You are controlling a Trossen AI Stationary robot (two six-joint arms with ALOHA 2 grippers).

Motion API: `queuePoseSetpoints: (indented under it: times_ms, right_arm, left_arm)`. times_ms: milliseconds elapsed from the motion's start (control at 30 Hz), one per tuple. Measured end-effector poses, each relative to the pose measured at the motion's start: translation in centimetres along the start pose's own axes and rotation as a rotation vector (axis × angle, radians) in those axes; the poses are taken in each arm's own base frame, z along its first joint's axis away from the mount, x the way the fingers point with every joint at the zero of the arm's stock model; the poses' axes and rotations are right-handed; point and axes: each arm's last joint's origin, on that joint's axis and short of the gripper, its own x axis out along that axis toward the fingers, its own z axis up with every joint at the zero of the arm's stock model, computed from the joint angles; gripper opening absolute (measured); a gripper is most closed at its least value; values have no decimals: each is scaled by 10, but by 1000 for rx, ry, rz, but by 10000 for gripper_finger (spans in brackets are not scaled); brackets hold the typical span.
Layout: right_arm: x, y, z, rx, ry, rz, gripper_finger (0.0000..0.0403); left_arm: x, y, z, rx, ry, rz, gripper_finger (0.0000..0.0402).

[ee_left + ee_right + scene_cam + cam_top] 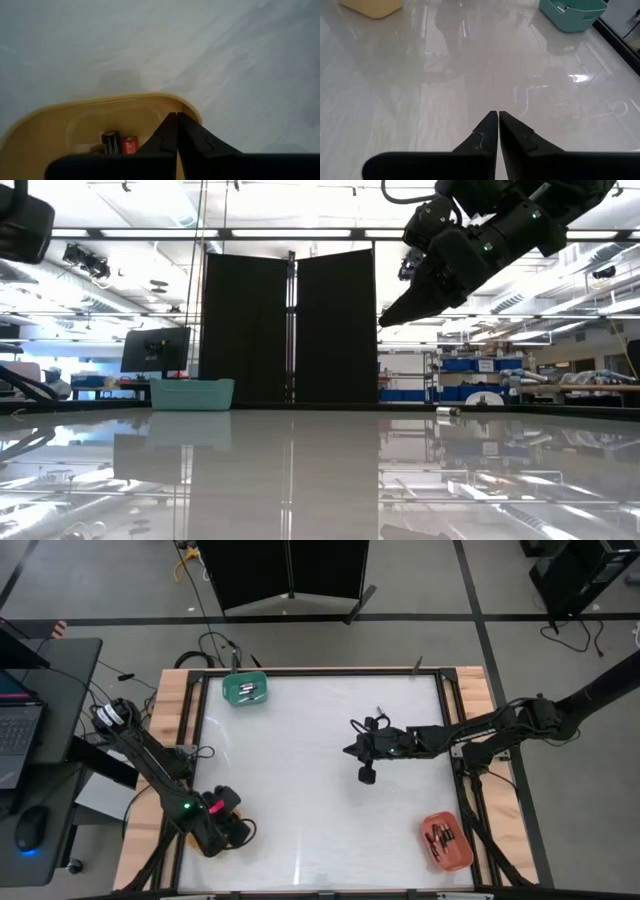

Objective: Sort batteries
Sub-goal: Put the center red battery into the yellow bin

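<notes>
Two batteries [119, 144] show only in the left wrist view; both arms' jaws clenched empty.

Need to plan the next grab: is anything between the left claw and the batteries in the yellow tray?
Nothing visible: the shut left claw hangs right over the yellow plastic tray, beside its small red-and-black cylindrical batteries.

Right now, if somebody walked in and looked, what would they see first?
Probably the right claw, shut and empty, hanging high over the middle of the shiny white table. Next, three bright trays at the table's edges: a green tray at the far side, an orange tray near the right front corner, and a yellow tray holding batteries, where the left claw sits shut.
</notes>
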Motion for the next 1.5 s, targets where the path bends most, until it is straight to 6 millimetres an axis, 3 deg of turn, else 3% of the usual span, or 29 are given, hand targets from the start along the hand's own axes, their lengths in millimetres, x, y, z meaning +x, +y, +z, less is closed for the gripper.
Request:
queuePoseSetpoints:
  times_ms: [233,433,733,867,1100,1333,1500]
  right_arm:
    - [-1,0,1,46,-3,-1,29]
    - [0,-4,2,65,-7,-14,55]
    - [-20,-16,29,103,-51,-105,102]
    - [-32,-26,27,115,-9,-168,97]
    - [-31,-39,17,183,90,-255,12]
    - [-21,-65,-3,338,234,-370,10]
    - [-24,-93,-21,516,366,-445,22]
  left_arm:
    - [0,-11,-1,63,47,-106,22]
    - [-2,-14,-3,88,118,-111,38]
    - [-27,-22,7,177,121,-93,7]
    - [-38,-17,22,171,-39,-108,6]
    - [-29,-15,55,261,-221,-172,3]
    - [-4,-20,105,430,-352,-350,1]
    - [8,-12,139,525,-521,-467,1]
